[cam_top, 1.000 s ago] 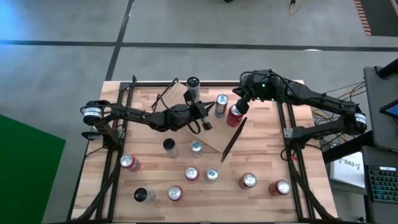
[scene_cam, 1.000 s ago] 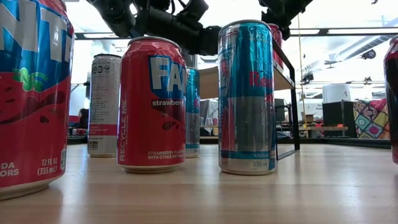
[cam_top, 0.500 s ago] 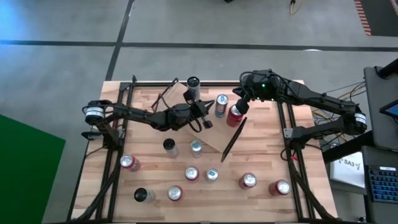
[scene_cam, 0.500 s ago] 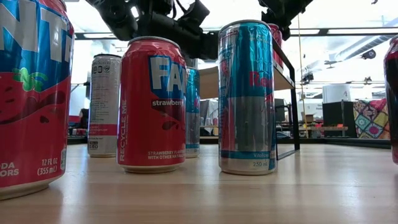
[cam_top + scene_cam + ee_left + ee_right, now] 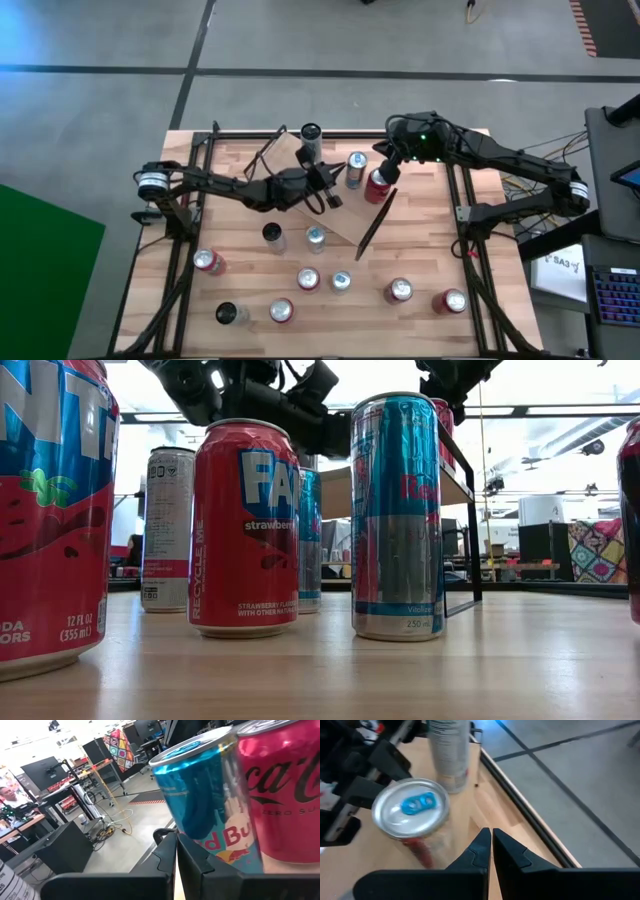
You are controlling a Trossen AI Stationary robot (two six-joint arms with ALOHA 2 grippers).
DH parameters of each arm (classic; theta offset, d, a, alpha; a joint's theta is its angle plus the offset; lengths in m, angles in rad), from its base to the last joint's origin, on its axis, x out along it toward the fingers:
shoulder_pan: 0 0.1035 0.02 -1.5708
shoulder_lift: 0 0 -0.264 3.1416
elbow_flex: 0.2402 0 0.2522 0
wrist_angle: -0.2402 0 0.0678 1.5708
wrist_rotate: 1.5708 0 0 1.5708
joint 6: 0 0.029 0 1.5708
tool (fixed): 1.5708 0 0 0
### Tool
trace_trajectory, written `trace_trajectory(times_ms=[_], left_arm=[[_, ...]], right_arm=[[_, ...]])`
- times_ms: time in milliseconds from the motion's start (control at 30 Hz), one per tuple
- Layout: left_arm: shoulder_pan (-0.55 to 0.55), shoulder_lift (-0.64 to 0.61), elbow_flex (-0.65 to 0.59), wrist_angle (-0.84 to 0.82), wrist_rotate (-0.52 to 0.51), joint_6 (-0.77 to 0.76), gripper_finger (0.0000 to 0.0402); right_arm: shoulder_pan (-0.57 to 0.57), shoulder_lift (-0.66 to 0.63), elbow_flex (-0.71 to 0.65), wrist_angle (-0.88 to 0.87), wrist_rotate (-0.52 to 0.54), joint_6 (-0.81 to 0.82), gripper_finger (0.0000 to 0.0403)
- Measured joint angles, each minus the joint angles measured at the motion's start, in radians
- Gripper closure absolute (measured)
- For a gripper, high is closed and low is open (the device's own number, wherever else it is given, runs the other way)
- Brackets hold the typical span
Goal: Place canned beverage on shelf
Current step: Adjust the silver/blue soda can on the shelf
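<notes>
The light-wood plank shelf with thin black metal end frames (image 5: 345, 205) sits turned at an angle on the far middle part of the butcher-block wooden tabletop (image 5: 420, 260). Three cans stand on top of it: a tall slim silver-and-white can with a dark lid (image 5: 310, 137) toward the far end, a slim blue-and-silver energy-drink can with a blue tab (image 5: 356, 165) in the middle, and a red cola can (image 5: 377, 184) just beside that one. The left gripper (image 5: 331, 192) reaches in over the shelf near the blue-and-silver can, its dark fingers (image 5: 165, 857) pressed together with nothing between them — its wrist view has the blue can and the red cola can close ahead, side by side. The right gripper (image 5: 390, 165) hangs just above the red cola can, fingers (image 5: 482, 847) likewise pressed together and empty, and its wrist view looks down on the blue-tabbed lid. On the near half of the tabletop more cans stand loose — among them a red strawberry soda can (image 5: 245, 525) and another blue-and-silver energy-drink can (image 5: 397, 515) close to the low camera.
</notes>
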Motion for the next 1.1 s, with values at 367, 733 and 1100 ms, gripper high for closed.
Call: trace_trajectory(times_ms=[367,733,1100], left_arm=[[-0.025,0.0,0.0,-0.001,0.0,0.003,0.0402],[-0.043,-0.015,0.0,-0.036,-0.103,0.03,0.0402],[-0.132,-0.094,-0.002,-0.105,-0.146,0.081,0.0402]], right_arm=[[0.0,0.058,0.003,0.073,-0.067,-0.044,0.0394],[0.0,0.046,0.038,0.066,-0.066,-0.041,0.0394],[0.044,0.01,0.091,0.063,-0.038,-0.009,0.0394]])
